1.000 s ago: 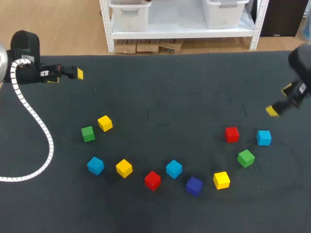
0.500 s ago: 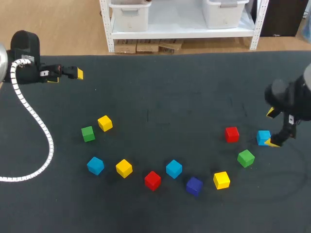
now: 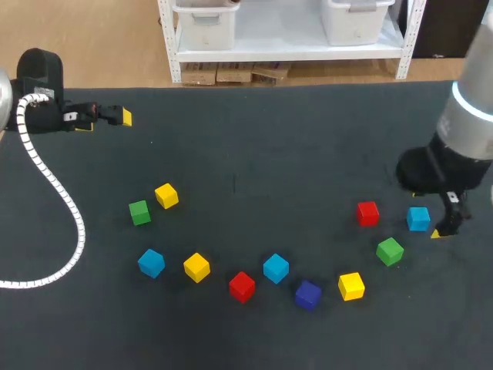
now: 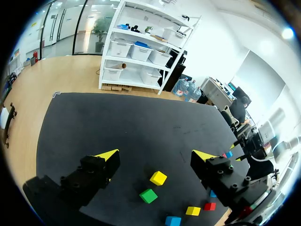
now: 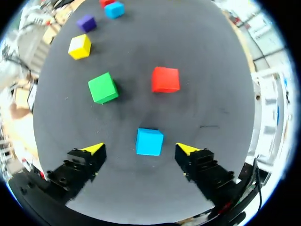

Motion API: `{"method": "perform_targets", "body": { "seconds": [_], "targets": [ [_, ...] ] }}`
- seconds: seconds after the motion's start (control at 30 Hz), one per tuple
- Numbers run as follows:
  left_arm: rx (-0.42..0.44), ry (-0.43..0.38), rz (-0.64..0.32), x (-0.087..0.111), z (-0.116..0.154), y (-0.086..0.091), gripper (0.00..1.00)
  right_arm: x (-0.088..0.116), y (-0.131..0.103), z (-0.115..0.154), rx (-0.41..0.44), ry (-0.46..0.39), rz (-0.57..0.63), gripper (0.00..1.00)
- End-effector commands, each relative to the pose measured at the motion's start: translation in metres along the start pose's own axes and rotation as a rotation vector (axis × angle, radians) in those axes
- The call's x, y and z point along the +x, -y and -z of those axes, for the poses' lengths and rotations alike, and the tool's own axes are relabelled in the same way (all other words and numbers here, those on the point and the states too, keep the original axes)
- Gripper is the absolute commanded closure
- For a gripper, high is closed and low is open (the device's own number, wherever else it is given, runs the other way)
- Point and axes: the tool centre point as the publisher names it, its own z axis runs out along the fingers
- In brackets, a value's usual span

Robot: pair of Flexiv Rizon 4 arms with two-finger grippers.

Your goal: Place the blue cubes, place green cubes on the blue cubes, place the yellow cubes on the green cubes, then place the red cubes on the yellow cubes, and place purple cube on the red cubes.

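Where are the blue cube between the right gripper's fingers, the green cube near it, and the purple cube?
blue cube (image 5: pixel 149 141), right wrist view, top face.
green cube (image 5: pixel 102 87), right wrist view, top face.
purple cube (image 3: pixel 308 292), head view, top face.

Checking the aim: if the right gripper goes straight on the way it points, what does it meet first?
Most likely the blue cube, which lies just ahead between the open fingers of the right gripper. The fingers look set to pass either side of it onto the table, though depth is unclear.
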Motion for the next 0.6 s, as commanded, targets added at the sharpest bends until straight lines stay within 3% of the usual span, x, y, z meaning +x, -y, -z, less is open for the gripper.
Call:
{"method": "perform_targets", "body": {
  "seconds": [0.03,0.07,0.1,0.13,0.33,0.6],
  "targets": [
    [0.005,0.004,-0.001,0.001,0.0,-0.001,0.0,-0.008,0.009,-0.004,-0.083,-0.027,-0.009,0.24],
    [0.005,0.004,-0.001,0.001,0.0,-0.001,0.0,-0.008,0.008,-0.005,-0.095,-0.023,-0.015,0.33],
    [0.005,0.004,-0.001,0.001,0.0,-0.001,0.0,-0.008,0.007,-0.005,-0.102,-0.017,-0.023,0.51],
    [0.005,0.004,-0.001,0.001,0.0,-0.001,0.0,-0.008,0.007,-0.005,-0.103,-0.01,-0.03,0.53],
    [0.005,0.004,-0.001,0.001,0.0,-0.001,0.0,-0.004,0.004,-0.009,-0.111,0.001,-0.051,0.53],
    [0.005,0.004,-0.001,0.001,0.0,-0.001,0.0,-0.004,0.001,-0.015,-0.127,0.007,-0.062,0.45]
  ]
}}
